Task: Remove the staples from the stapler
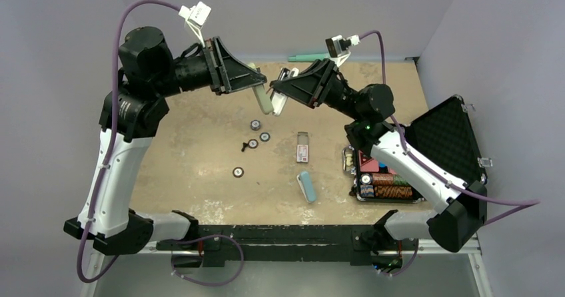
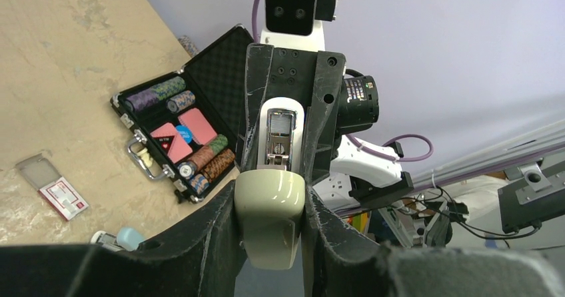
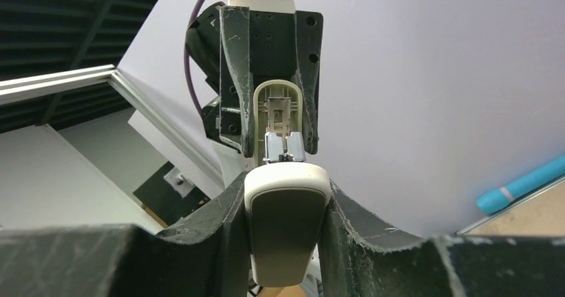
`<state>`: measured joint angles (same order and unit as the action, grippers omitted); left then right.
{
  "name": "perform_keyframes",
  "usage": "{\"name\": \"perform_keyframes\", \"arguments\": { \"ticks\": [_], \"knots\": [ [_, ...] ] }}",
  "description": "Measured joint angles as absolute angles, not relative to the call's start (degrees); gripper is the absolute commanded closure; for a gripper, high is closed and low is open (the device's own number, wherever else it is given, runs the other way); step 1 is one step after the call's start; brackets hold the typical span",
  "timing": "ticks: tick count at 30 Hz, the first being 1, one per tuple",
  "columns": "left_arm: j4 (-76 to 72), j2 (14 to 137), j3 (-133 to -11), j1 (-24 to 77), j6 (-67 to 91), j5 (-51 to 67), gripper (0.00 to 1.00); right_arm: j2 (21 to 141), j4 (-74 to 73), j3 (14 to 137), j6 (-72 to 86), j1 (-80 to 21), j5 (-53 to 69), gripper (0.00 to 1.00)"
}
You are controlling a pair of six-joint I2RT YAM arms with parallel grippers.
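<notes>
**Near to far.** Close to the arm bases, a pale blue stapler (image 1: 306, 186) and an open chip case (image 1: 446, 137) rest on the table (image 1: 186, 157). A little farther lie a small clear box with a red label (image 1: 303, 148) and scattered poker chips (image 1: 256, 125).

Above the far half of the table, the cream stapler (image 1: 265, 101) hangs in the air, hinged open between the two arms. The left claw (image 2: 270, 197) is closed partway, its fingers pressing both flanks of one shell. The right claw (image 3: 286, 187) grips the other shell in the same manner.

**Hazard.** If the claws pull or twist unevenly, one shell could slip free, or the hinge could be overstrained. A loose strip could also slide out and drop among the chips below.

**Staples.** No separate strip can be made out. If loaded, the staples probably sit in the metal channel (image 2: 280, 140) that faces each wrist camera, between the two claws and touched by neither.

A teal object (image 1: 310, 57) lies at the far table edge.
</notes>
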<state>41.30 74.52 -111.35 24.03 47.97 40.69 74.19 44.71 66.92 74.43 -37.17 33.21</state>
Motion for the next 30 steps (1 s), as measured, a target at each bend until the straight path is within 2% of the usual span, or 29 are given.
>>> {"name": "perform_keyframes", "arguments": {
  "ticks": [3,5,6,10,14,23,30],
  "knots": [
    [41.3,73.4,-110.0,24.0,47.9,39.4,0.38,74.4,44.5,66.9,74.5,-37.2,33.6,1.0],
    [41.5,72.4,-109.2,24.1,48.0,38.4,0.11,74.4,44.3,66.7,74.1,-37.3,33.9,1.0],
    [41.8,71.9,-108.7,24.1,48.1,37.8,0.05,74.3,44.2,66.5,73.8,-37.3,34.0,1.0],
    [44.4,68.7,-106.6,24.0,48.0,34.3,0.01,73.8,42.5,65.0,72.8,-37.3,33.9,1.0],
    [47.8,64.6,-103.6,24.0,46.5,29.9,0.01,73.3,37.5,64.1,70.9,-37.3,33.7,1.0],
    [57.0,57.9,-96.3,24.0,43.4,17.8,0.12,75.3,11.7,64.7,62.3,-37.3,30.5,1.0],
    [61.0,56.8,-89.8,24.0,42.2,11.7,0.26,81.6,2.0,63.7,59.1,-37.3,29.5,1.0]
  ]
}}
